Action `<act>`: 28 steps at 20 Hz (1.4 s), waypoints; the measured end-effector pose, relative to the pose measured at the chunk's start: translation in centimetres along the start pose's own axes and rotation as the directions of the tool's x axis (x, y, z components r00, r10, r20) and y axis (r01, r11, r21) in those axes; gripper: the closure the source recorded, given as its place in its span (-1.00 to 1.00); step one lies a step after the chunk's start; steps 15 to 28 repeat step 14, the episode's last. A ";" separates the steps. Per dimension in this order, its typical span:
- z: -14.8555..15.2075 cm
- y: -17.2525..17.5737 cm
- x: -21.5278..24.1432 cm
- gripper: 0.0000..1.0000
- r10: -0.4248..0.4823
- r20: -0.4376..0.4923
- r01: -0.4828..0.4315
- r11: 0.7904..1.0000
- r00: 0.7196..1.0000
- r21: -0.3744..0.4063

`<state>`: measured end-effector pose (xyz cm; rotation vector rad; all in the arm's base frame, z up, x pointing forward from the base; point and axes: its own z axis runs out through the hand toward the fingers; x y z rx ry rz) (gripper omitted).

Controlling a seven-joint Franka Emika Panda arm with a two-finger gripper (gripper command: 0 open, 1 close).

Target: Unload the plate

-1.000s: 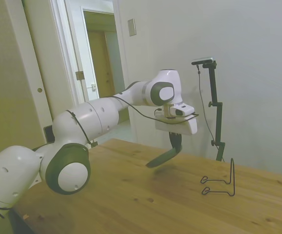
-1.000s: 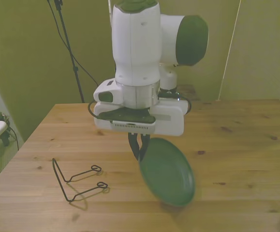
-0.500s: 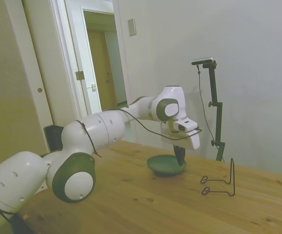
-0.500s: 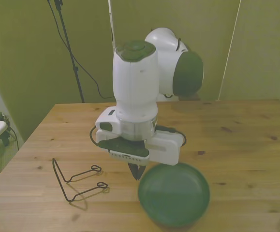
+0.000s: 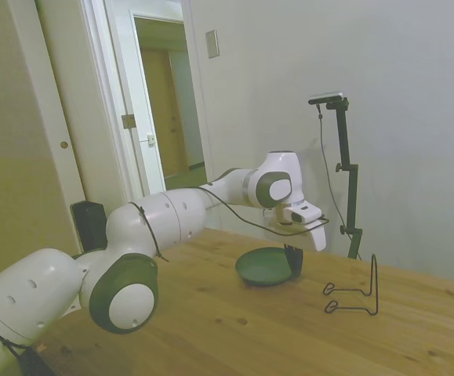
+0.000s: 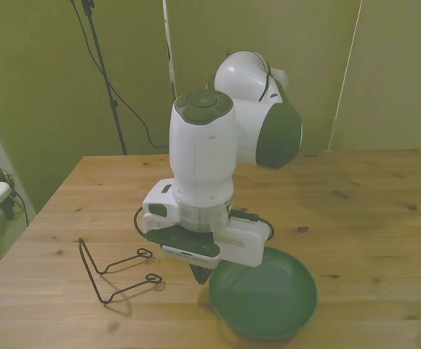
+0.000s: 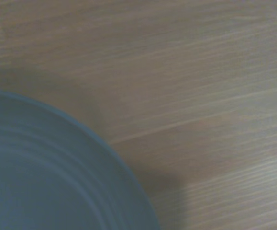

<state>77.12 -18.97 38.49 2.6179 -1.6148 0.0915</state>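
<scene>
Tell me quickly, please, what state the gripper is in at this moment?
Gripper: at the rim of the green plate, which lies flat on the table; it is shut.

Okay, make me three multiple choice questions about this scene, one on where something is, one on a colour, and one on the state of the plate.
1. In the front view, on which side of the plate does the wire stand sit?
A. the front view's left
B. the front view's right
C. on top of the plate

2. What colour is the plate?
A. white
B. red
C. dark green

3. How does the plate lie?
A. upright in the wire stand
B. flat on the table
C. upside down on the floor

Answers:
1. A, the wire stand lies toward the front view's left of the plate, apart from it.
2. C, its whole surface is dark green.
3. B, it rests level on the table, with the pincer at its rim.
</scene>
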 end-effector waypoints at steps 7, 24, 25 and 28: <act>-7.3 1.5 -0.6 -1.00 0.005 0.007 -0.005 1.000 1.000 0.025; -12.7 2.8 -1.9 -1.00 -0.001 0.020 0.000 0.999 1.000 0.036; -12.7 2.8 -1.9 -1.00 -0.001 0.020 0.000 0.999 1.000 0.036; -12.7 2.8 -1.9 -1.00 -0.001 0.020 0.000 0.999 1.000 0.036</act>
